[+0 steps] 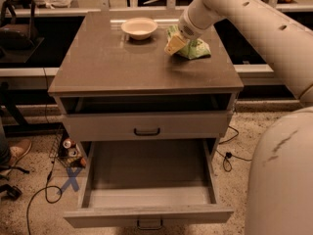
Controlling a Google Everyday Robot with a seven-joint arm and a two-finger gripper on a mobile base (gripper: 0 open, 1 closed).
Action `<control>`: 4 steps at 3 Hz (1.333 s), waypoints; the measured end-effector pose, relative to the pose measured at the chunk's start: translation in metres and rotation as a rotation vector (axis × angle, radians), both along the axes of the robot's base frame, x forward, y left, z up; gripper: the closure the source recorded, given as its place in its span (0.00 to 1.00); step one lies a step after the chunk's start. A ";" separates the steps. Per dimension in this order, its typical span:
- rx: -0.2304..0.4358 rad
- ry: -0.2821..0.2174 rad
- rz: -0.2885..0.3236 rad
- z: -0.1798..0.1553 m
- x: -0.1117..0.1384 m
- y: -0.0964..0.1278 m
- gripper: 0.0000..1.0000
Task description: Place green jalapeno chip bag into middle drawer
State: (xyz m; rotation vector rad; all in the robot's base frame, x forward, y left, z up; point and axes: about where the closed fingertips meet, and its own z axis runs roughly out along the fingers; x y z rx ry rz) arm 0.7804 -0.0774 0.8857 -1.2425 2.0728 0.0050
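Note:
The green jalapeno chip bag (pixel 194 48) lies crumpled on the cabinet top at its back right. My gripper (pixel 175 44) hangs from the white arm, low over the top, touching or just off the bag's left edge. I see nothing held in it. The middle drawer (pixel 149 173) is pulled wide open below, its grey inside bare, its dark handle at the bottom front edge.
A cream bowl (pixel 139 27) stands on the cabinet top left of the gripper. The upper drawer front (pixel 146 127) with a black handle is closed under an open slot. Cables, cans and a blue X mark (pixel 71 178) are on the floor at left.

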 end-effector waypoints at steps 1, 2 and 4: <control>0.042 -0.020 0.020 0.009 -0.011 0.009 0.64; 0.084 -0.071 0.034 0.030 -0.037 0.010 0.88; 0.070 -0.195 -0.106 0.084 -0.119 -0.053 1.00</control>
